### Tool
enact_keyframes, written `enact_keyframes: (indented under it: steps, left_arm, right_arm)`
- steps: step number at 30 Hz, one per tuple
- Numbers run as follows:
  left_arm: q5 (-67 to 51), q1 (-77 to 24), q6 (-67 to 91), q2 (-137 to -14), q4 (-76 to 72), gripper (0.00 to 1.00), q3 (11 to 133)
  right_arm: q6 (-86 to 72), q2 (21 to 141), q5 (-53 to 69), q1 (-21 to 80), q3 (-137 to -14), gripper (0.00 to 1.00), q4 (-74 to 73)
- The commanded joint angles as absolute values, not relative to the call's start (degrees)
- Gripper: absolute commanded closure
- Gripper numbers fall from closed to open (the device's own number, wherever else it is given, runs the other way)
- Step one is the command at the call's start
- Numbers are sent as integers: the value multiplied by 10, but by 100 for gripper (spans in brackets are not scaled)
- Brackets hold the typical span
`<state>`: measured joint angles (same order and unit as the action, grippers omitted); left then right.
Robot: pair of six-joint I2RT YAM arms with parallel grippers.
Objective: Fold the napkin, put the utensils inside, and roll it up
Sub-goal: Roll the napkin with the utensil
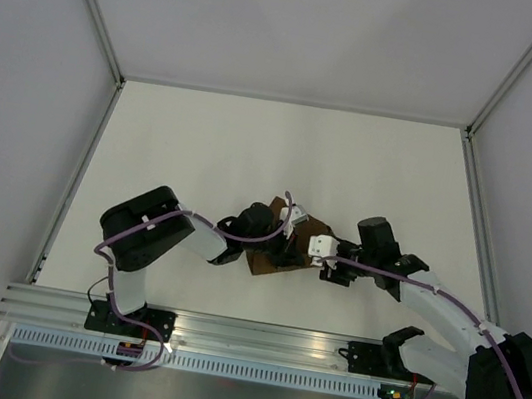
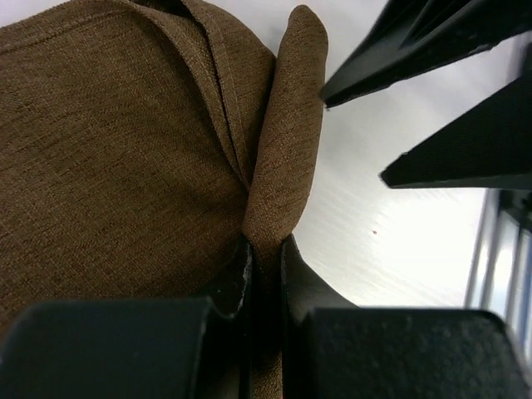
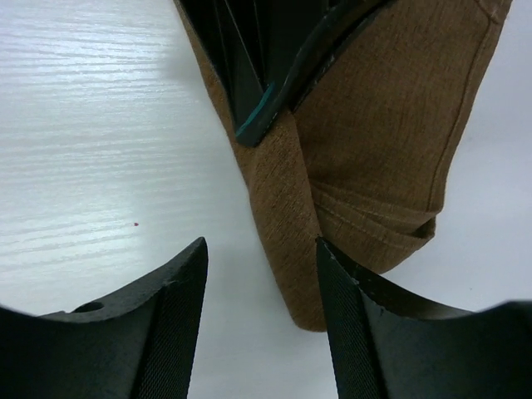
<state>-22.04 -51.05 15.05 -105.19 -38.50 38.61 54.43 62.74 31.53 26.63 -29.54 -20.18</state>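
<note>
Brown napkin (image 2: 125,166) pinched in left gripper (image 2: 266,258), beside spread right gripper (image 3: 259,245).

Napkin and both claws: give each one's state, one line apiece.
napkin: folded into layers, one fold pinched up.
left claw: shut on the napkin's fold.
right claw: open beside that fold, gripping nothing.

Brown napkin (image 2: 125,166) bunched (folds pinched), mid-table

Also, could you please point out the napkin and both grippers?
napkin (image 2: 108,166): left wrist view, broad folded face.
left gripper (image 2: 264,259): left wrist view, between fingertips.
right gripper (image 3: 259,253): right wrist view, between fingertips.
</note>
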Motion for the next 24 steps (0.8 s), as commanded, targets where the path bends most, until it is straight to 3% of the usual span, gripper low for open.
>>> enact_keyframes:
  steps: [1, 17, 23, 24]
  left_arm:
    - [-328, -506, 207, -1124, -265, 98, 350]
    - [-427, -462, 249, -1188, -285, 98, 363]
    - [-458, -461, 247, -1194, -281, 98, 374]
    - [-463, -460, 246, -1194, -279, 98, 374]
  right_arm:
    - [557, 606, 254, 301, -280, 39, -109]
    - [561, 670, 165, 441, -228, 40, -62]
    - [560, 707, 145, 447, -230, 49, -48]
    - [561, 709, 145, 446, -229, 56, -51]
